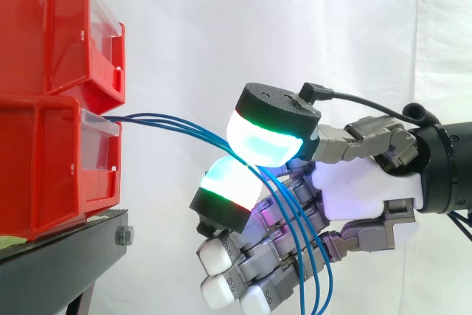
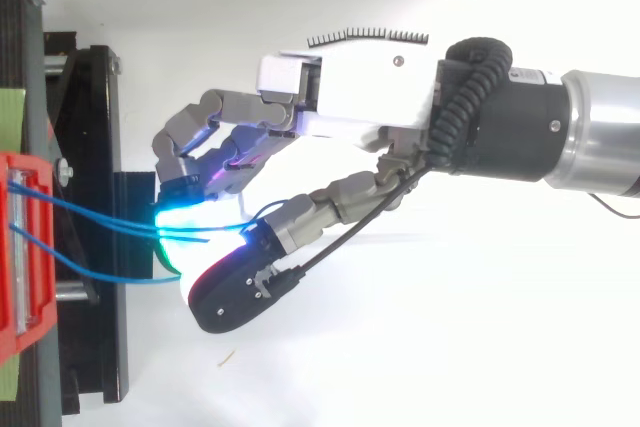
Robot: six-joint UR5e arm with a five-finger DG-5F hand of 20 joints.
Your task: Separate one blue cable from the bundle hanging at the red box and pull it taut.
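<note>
Three thin blue cables (image 1: 169,122) leave the front of the lower red bin (image 1: 44,167) and run right in a shallow sag to my hand (image 1: 361,189). Two glowing cyan-green pads (image 1: 262,142) are closed together on the strands. Past the pinch, the cables hang down in front of the other curled fingers and off the bottom edge. From above, two cable strands (image 2: 100,215) enter the pinch. A third strand (image 2: 110,279) runs lower and passes under the hand (image 2: 350,87). I cannot tell whether that third strand is held.
A second red bin (image 1: 51,27) is stacked on the lower one. Both rest on a black stand (image 1: 66,256) with a bolt at its corner. A white curtain hangs behind. The arm reaches in from the right.
</note>
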